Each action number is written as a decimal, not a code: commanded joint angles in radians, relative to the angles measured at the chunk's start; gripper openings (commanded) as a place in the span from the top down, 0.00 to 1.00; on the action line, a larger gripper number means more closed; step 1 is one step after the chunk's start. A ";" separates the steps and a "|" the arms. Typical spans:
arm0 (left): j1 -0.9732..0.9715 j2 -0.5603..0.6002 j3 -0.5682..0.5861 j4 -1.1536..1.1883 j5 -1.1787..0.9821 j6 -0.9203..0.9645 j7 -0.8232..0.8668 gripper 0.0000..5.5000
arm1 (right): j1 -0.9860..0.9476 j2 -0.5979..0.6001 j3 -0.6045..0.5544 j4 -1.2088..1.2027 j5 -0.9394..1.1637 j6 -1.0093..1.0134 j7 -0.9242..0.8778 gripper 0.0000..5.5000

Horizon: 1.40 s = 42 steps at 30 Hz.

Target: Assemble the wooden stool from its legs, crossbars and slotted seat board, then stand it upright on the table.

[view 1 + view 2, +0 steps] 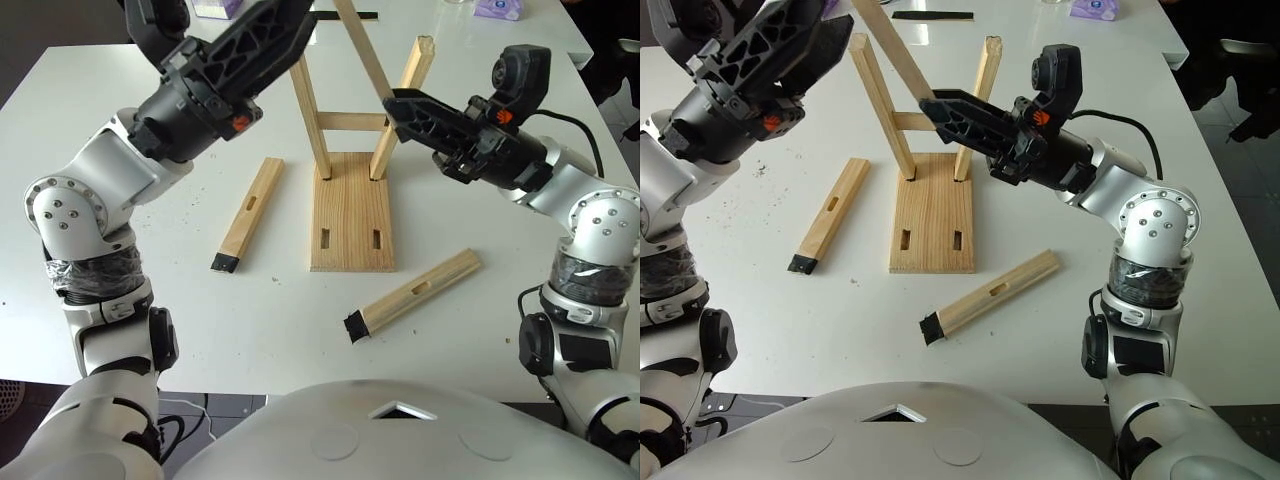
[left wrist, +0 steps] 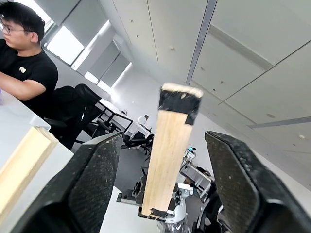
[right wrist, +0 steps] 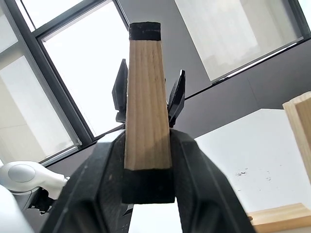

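A crossbar is held clamped in the right claw (image 1: 392, 100), with the left claw (image 2: 164, 138) spread wide around it, and by the look of it, handing it over to the left claw is called for next.

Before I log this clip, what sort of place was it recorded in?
Probably an office or lab workroom: a large white table as the work surface, a black office chair behind it, a panelled ceiling and tall windows.

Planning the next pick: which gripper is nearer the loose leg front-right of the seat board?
Right. The right gripper, shut on a raised crossbar, is above and behind the loose leg; the left gripper is farther, raised past the seat board's far end.
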<state>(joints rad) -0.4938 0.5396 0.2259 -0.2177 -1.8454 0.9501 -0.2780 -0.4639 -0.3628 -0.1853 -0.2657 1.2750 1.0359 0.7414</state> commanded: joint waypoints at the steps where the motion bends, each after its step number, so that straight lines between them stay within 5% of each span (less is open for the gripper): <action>1: -0.017 0.019 -0.027 -0.007 0.035 0.024 -0.032 0.44 | 0.018 -0.040 0.042 -0.022 -0.004 0.025 0.031 0.76; 12: -0.025 0.034 -0.027 -0.020 0.102 0.025 -0.104 0.44 | 0.036 -0.118 0.088 -0.016 -0.023 0.037 0.086 0.76; 23: 0.014 0.037 -0.016 -0.056 0.158 0.014 -0.151 0.75 | 0.034 -0.141 0.091 0.027 -0.043 0.038 0.112 0.76; 34: 0.054 0.044 -0.018 -0.075 0.258 -0.005 -0.214 0.75 | -0.019 -0.121 0.028 0.079 0.059 0.069 0.052 0.76; 42: 0.071 0.051 -0.015 -0.075 0.351 -0.059 -0.258 0.75 | 0.002 -0.110 0.083 0.067 -0.084 -0.024 0.063 0.76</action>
<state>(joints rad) -0.4397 0.5716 0.2101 -0.2772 -1.5654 0.8961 -0.5060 -0.4547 -0.4730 -0.1177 -0.1952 1.2742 1.0683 0.8120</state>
